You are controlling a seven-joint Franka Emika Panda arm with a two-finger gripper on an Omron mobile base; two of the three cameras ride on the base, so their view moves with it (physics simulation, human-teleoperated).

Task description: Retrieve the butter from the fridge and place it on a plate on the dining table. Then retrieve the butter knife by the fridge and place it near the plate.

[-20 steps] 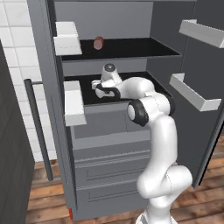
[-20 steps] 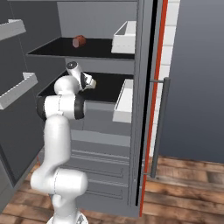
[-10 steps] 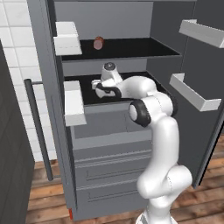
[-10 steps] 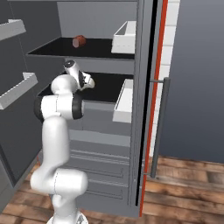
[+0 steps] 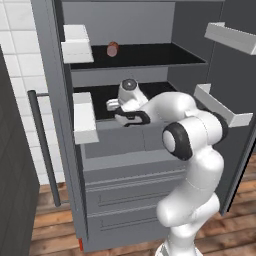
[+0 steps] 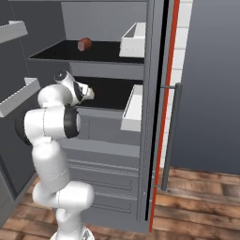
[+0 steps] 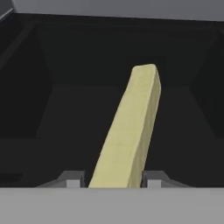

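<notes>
The butter point(image 7: 131, 131) is lying between the two finger tips of the gripper point(image 7: 114, 178) in the hand view, a pale yellow stick that is running away from the hand over the dark shelf floor. Both tips are sitting right against its near end, one on each side, so the jaws are pinching the butter. Whether the stick is already lifting off the shelf or is only resting on it, I cannot tell.

In the left base view the gripper point(image 5: 114, 105) is reaching into the fridge point(image 5: 125, 185) at the lower of the two open shelves, and the white arm is bending over the front edge of this shelf. On the upper shelf a small reddish round thing point(image 5: 113, 49) is standing alone, well apart from the hand. White door bins point(image 5: 85, 116) are hanging on the open left door, and both doors are standing wide open. From the right base view the gripper point(image 6: 88, 93) is showing at the same lower shelf, far from the red side edge of the fridge.

I am judging the task as still in its early part: the doors are open and the butter is gripped, but it is not yet out of the fridge. Carrying it to the plate on the dining table, and then the whole part with the butter knife, are still waiting.
</notes>
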